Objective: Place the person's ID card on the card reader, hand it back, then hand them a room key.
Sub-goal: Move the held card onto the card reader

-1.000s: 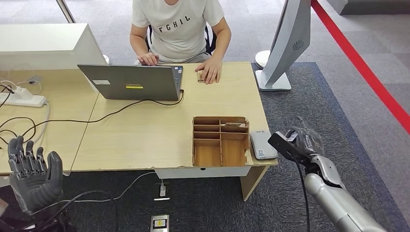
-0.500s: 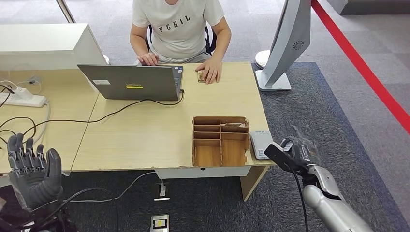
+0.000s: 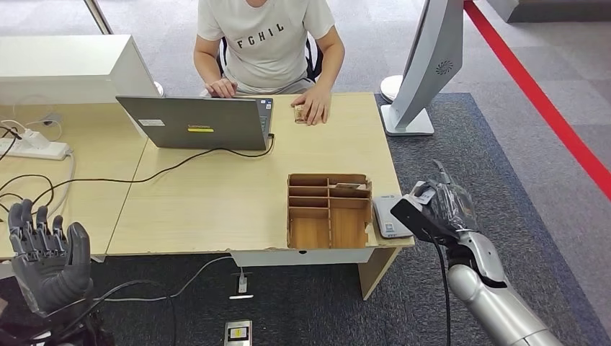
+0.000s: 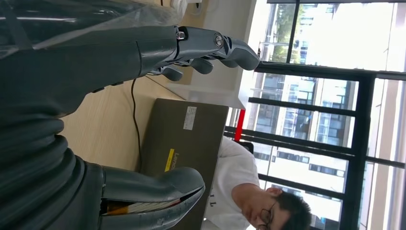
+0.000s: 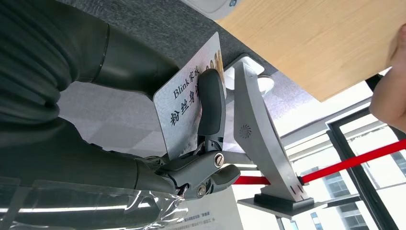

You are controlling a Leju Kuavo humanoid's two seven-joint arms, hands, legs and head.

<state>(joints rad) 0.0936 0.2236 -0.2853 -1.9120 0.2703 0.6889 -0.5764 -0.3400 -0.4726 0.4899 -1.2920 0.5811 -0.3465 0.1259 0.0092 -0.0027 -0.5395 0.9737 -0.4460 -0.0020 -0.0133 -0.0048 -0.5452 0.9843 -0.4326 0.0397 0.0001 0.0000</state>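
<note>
ID card (image 5: 184, 103) sits pinched in the right hand (image 3: 441, 209) just beside the card reader (image 3: 389, 215); left hand (image 3: 45, 252) spread.

A grey open laptop (image 3: 193, 122) sits on the light wooden worktop (image 3: 216, 194), its black cable (image 3: 137, 176) trailing leftward. A brown wooden compartment organiser (image 3: 328, 210) stands near the front edge. A white power strip (image 3: 32, 148) lies far left.

Right hand (image 3: 441, 209) hides part of card reader (image 3: 390, 214); ID card (image 5: 184, 103) print partly covered.
</note>
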